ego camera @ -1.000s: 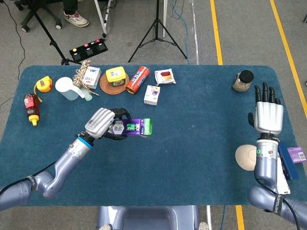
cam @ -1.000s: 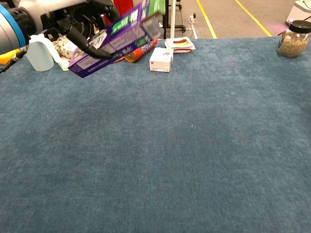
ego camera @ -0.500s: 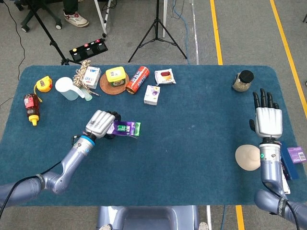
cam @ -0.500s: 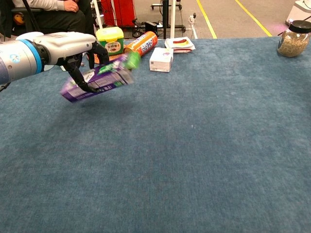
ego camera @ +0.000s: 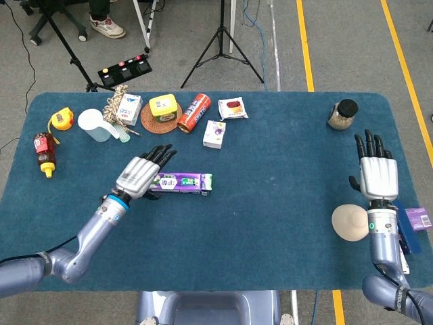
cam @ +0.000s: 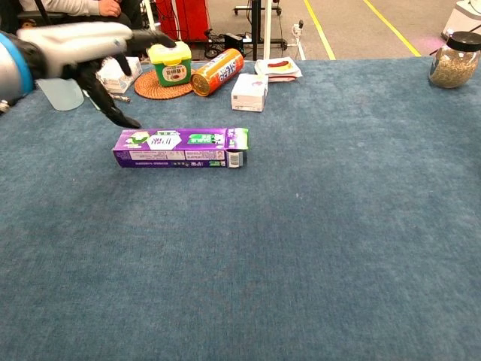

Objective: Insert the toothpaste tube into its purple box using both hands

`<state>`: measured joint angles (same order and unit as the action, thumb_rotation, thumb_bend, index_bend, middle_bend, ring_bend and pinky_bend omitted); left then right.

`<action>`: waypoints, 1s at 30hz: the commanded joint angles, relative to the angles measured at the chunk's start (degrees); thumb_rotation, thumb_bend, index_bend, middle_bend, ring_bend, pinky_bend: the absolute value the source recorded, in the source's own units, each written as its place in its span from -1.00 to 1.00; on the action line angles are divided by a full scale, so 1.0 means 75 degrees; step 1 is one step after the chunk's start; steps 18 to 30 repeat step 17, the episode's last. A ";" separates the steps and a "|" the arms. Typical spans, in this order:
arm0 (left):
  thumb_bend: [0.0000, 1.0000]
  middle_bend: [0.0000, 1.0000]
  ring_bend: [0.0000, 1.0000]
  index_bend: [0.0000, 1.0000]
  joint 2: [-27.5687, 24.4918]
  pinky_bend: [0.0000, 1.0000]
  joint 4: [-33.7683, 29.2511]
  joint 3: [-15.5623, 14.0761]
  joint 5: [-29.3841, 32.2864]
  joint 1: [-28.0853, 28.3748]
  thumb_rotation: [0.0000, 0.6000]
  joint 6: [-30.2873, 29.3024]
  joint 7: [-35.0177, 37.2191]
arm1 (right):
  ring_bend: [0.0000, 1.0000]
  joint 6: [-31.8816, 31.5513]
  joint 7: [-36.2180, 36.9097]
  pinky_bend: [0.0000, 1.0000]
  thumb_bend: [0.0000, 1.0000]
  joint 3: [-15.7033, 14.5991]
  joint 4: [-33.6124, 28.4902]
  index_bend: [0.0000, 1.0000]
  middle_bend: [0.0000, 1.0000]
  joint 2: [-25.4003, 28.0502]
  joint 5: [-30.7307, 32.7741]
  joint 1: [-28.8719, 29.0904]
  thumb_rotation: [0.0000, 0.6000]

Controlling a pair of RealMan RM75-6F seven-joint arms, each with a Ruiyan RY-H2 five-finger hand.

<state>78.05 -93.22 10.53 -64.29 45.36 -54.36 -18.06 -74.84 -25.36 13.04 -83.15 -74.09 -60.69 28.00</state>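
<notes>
The purple toothpaste box (ego camera: 180, 183) (cam: 179, 147) lies flat on the blue table, its green flap end pointing right. My left hand (ego camera: 141, 176) (cam: 98, 53) hovers just over the box's left end with fingers spread, holding nothing. My right hand (ego camera: 377, 175) is held level near the table's right edge, fingers apart and empty; the chest view does not show it. No toothpaste tube outside the box shows in either view.
Along the far edge stand a white cup (ego camera: 93, 124), a yellow-lidded tub (ego camera: 163, 106) on a woven mat, an orange can (ego camera: 194, 112), small white boxes (ego camera: 214, 133) and a snack pack (ego camera: 233, 107). A jar (ego camera: 343, 114) sits far right, a beige disc (ego camera: 348, 222) near my right hand.
My left hand set the purple box down flat on the table and let go, its fingers spreading. The right hand stayed level, shifting only slightly.
</notes>
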 commanded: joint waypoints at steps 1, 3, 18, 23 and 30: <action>-0.83 -1.00 -1.00 -1.00 -0.1358 -0.60 -0.1300 -0.0300 -0.0685 -0.0948 1.00 -0.0991 0.0571 | -0.93 -0.0297 0.0491 -0.50 -0.63 -0.0245 -0.0241 -0.95 -0.97 0.0185 -0.0671 -0.0261 1.00; -0.88 -1.00 -1.00 -1.00 -0.1760 -0.67 -0.1570 -0.0468 -0.0886 -0.1280 1.00 -0.1279 0.0759 | -0.93 -0.0430 0.0703 -0.52 -0.83 -0.0352 -0.0273 -0.95 -0.97 0.0237 -0.0967 -0.0368 1.00; -0.91 -1.00 -1.00 -1.00 -0.3439 -0.75 -0.1344 -0.2085 -0.2642 -0.4507 1.00 -0.4194 0.3464 | -0.95 -0.1826 0.2261 -0.67 -1.00 -0.1579 -0.0704 -0.95 -0.99 0.0775 -0.3348 -0.1622 1.00; -0.91 -1.00 -1.00 -1.00 -0.3439 -0.75 -0.1344 -0.2085 -0.2642 -0.4507 1.00 -0.4194 0.3464 | -0.95 -0.1826 0.2261 -0.67 -1.00 -0.1579 -0.0704 -0.95 -0.99 0.0775 -0.3348 -0.1622 1.00; -0.91 -1.00 -1.00 -1.00 -0.3439 -0.75 -0.1344 -0.2085 -0.2642 -0.4507 1.00 -0.4194 0.3464 | -0.95 -0.1826 0.2261 -0.67 -1.00 -0.1579 -0.0704 -0.95 -0.99 0.0775 -0.3348 -0.1622 1.00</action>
